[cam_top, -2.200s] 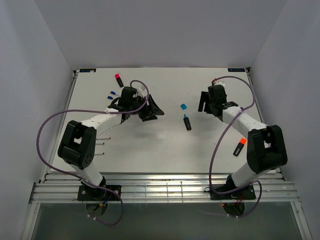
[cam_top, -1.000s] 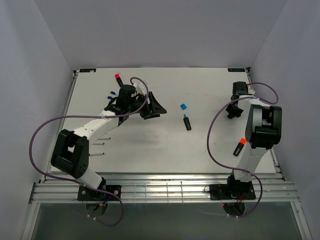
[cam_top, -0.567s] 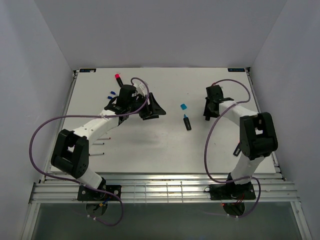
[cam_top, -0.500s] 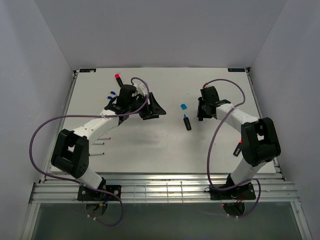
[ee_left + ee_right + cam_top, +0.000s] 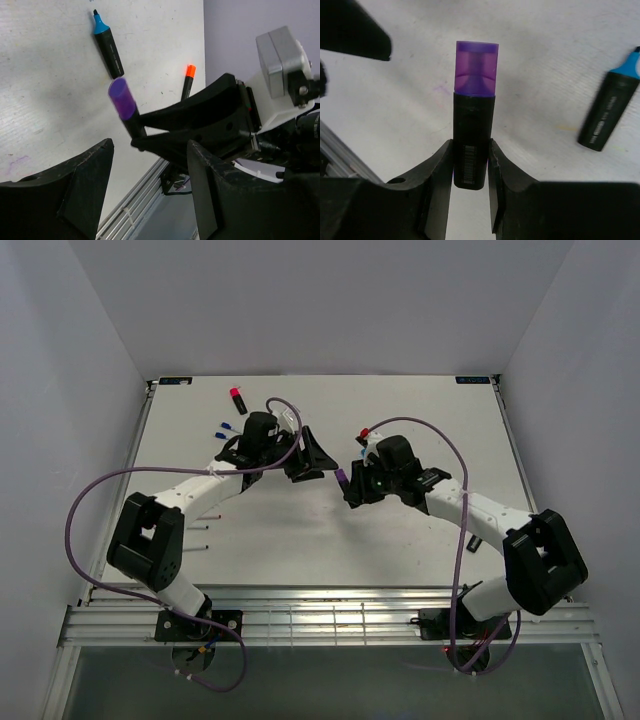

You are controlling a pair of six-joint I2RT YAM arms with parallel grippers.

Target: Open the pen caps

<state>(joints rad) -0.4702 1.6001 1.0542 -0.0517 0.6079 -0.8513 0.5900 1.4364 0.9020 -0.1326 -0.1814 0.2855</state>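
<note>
My right gripper (image 5: 470,156) is shut on the black body of a stubby marker (image 5: 472,145) whose purple cap (image 5: 476,67) points away from the jaws. In the top view this gripper (image 5: 351,490) is at table centre, with the purple cap (image 5: 341,478) aimed at my left gripper (image 5: 312,457). My left gripper (image 5: 150,200) is open and empty, and the purple cap (image 5: 121,98) floats just ahead of its fingers, touching neither. A black marker with a bare cyan tip (image 5: 107,42) lies uncapped on the table. An orange cap (image 5: 190,71) sits on another marker beyond it.
A red-capped marker (image 5: 237,397) lies at the back left, with two small blue caps (image 5: 224,431) near it. Thin pens (image 5: 203,530) lie at the table's left edge. The white table (image 5: 300,530) is walled on three sides.
My right arm has swung from the table's right side to the centre, carrying the purple-capped marker up to the left gripper. The left arm has barely moved.
</note>
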